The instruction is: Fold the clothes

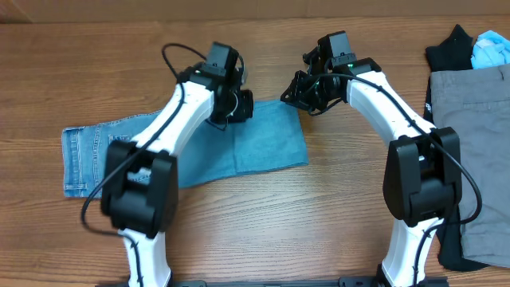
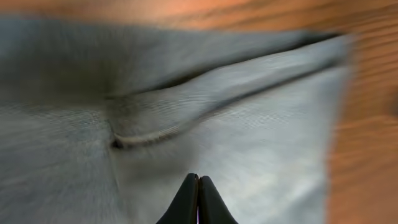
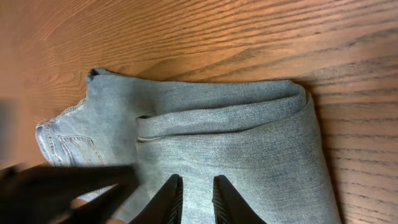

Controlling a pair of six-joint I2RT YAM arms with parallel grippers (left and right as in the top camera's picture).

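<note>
The clothes, light blue jeans [image 1: 263, 143], lie folded on the wooden table, with the waistband end at the left and a folded edge at the right. My left gripper [image 1: 241, 106] hovers over the jeans' far edge. In the left wrist view, which is blurred, it [image 2: 199, 178] is shut with nothing between the jaws, and denim [image 2: 261, 124] lies beneath. My right gripper [image 1: 293, 96] is by the far right corner of the jeans. In its wrist view the right gripper [image 3: 197, 179] stands slightly open above the folded denim [image 3: 249, 143], holding nothing.
Grey trousers [image 1: 474, 159] lie at the right edge of the table, with a black garment [image 1: 448, 49] and a pale blue item [image 1: 490, 49] behind them. The left arm shows as a dark blur [image 3: 62, 186] beside my right gripper. Bare wood [image 1: 319, 223] lies in front.
</note>
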